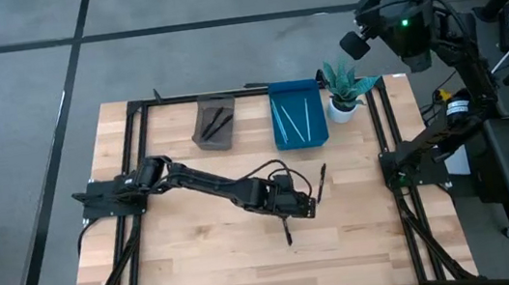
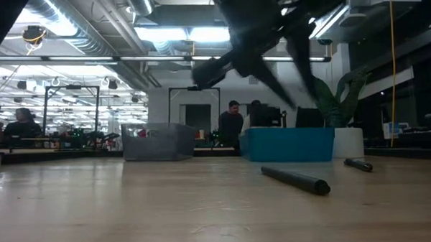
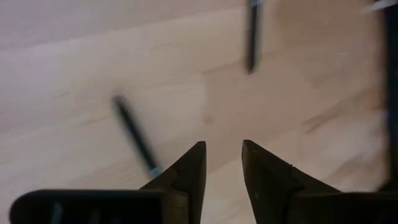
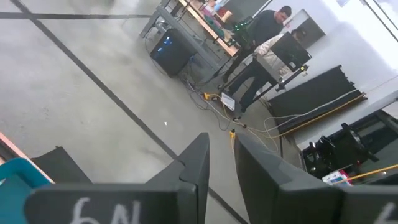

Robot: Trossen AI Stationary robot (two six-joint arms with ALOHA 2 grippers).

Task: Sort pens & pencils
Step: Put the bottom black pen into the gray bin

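The left gripper point(image 1: 295, 217), fingers parted and empty, is held over a slim dark plastic pen point(image 1: 287, 233) at its six o'clock; light, stiff, roll-prone; best pinched mid-barrel.

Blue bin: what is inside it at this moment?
In the high view the blue bin holds a few thin, pale pens or pencils lying lengthwise; the exact count is unclear. In the low view its wall hides the contents completely.

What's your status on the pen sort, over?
Left end effector open and empty above mid-table, two dark pens loose on the wood beside it. Right end effector parked at table edge. Grey tray and blue tray hold items. Nothing blocking.
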